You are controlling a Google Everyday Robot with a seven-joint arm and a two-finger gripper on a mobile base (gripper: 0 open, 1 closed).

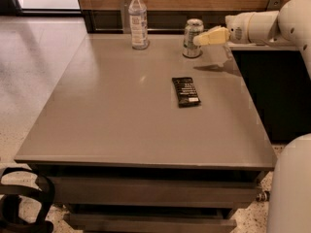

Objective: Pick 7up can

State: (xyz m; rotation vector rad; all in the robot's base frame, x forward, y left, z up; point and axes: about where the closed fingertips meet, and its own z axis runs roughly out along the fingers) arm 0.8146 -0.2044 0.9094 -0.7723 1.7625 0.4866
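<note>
A wood-panelled wall runs along the back and a pale speckled floor stretches off to the left. In front of me stands a broad grey counter (112, 125) with drawers below its near edge. The 7up can (192, 38) stands upright toward the far right corner, close to the back edge and a little in from the right edge.

The white arm (262, 25) reaches in level from the right, over a dark cabinet (272, 91) that stands against the counter's right side. Its pale yellow jaws point left and hang above the counter at about the height of the can's upper half. Their tip meets the can's right side as I see it, but I cannot tell whether it touches the metal or stops just beside it. Nor can I make out how far apart the jaws stand; they read as one pale wedge. Nothing is lifted, and the can sits flat on the counter.

A clear plastic bottle (138, 19) with a white cap stands at the back edge, well apart from the can on its left. A flat black wrapper (185, 91) lies mid-counter, nearer me than the can. The widest open room is the counter's left and front. The robot's white body (291, 188) rises at the front right corner.
</note>
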